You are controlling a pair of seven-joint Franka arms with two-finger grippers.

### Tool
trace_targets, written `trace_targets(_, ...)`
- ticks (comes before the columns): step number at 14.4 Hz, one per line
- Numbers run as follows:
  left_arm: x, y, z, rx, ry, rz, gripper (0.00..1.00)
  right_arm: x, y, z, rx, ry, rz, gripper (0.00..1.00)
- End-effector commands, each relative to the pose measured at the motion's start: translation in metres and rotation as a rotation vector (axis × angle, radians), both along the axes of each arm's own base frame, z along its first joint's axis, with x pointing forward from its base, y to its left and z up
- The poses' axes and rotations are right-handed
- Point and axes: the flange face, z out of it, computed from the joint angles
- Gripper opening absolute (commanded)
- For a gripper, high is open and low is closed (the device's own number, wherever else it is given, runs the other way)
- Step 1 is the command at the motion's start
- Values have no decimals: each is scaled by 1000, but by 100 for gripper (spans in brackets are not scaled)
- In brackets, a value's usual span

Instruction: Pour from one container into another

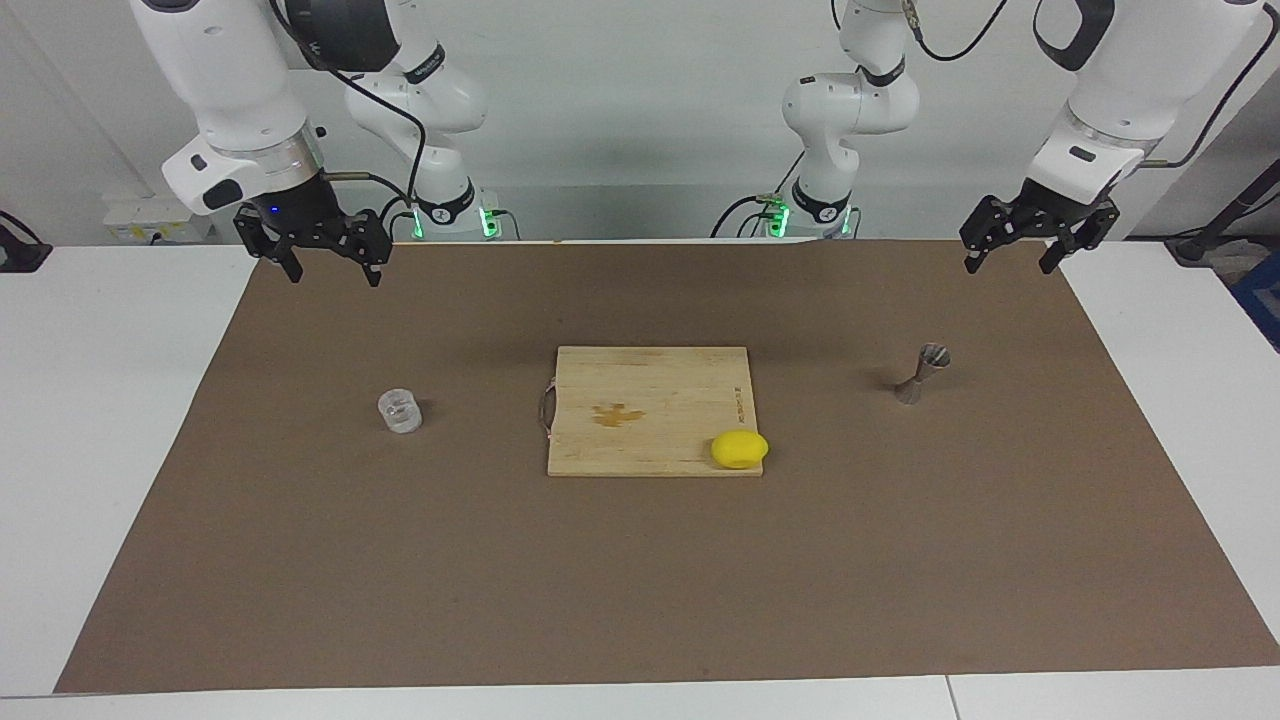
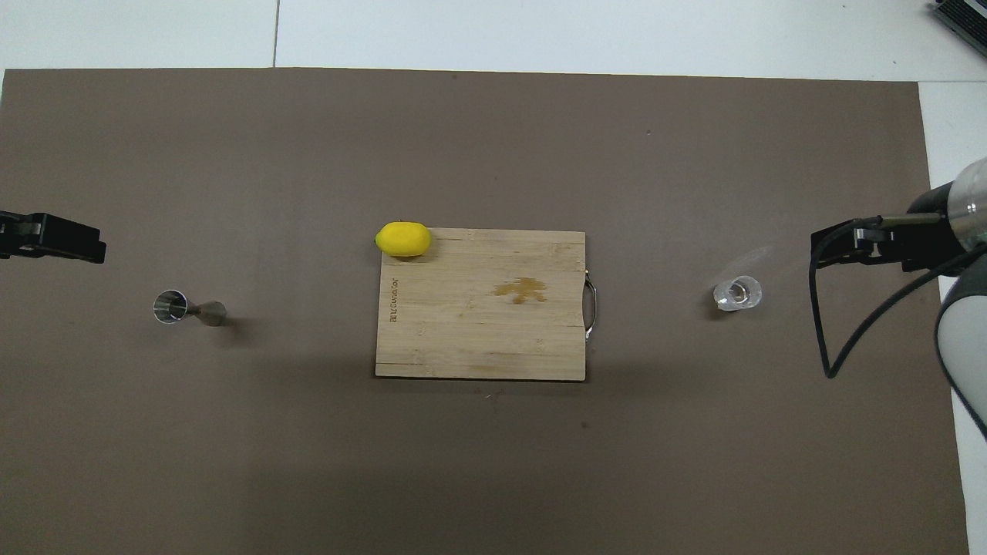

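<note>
Between the spread fingertips of the right gripper (image 1: 332, 272) nothing is held — its jaws stand released, hanging in the air over the brown mat (image 1: 640, 580), about midway between its near and far edges, toward the right arm's end of the table. The left gripper (image 1: 1010, 262) is likewise released and empty, raised over the mat at the left arm's end. Both arms hang clear of everything on the table.

In from the right gripper, toward the middle of the mat, the clear glass cup (image 1: 400, 411) stands upright on the mat, well apart from the fingers above. In from the left gripper, also toward the middle of the mat, the metal jigger (image 1: 921, 373) stands upright on its narrow waist and lower cone, open mouth up — apart from any gripper.

Between cup and jigger, at the middle of the mat, lies a wooden cutting board (image 1: 650, 400) with a metal handle on the side facing the cup and a darker stain near its centre. A yellow lemon (image 1: 739, 449) rests on the board's corner that is farthest from the robots and toward the jigger's side, overhanging the edge slightly.
</note>
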Motion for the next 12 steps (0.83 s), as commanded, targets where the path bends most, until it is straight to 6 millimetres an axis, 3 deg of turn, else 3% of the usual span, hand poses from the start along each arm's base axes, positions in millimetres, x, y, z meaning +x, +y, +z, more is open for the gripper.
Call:
trace_targets(1, 1, 0, -4, 3, -31, 26, 100, -2, 7, 3, -31, -7, 49, 100)
trace_targets(8, 36, 1, -38, -32, -87, 121, 100, -8, 3, -4, 31, 17, 31, 100)
trace_targets(12, 40, 3, -49, -29, -152, 134, 100, -9, 5, -6, 30, 22, 22, 100)
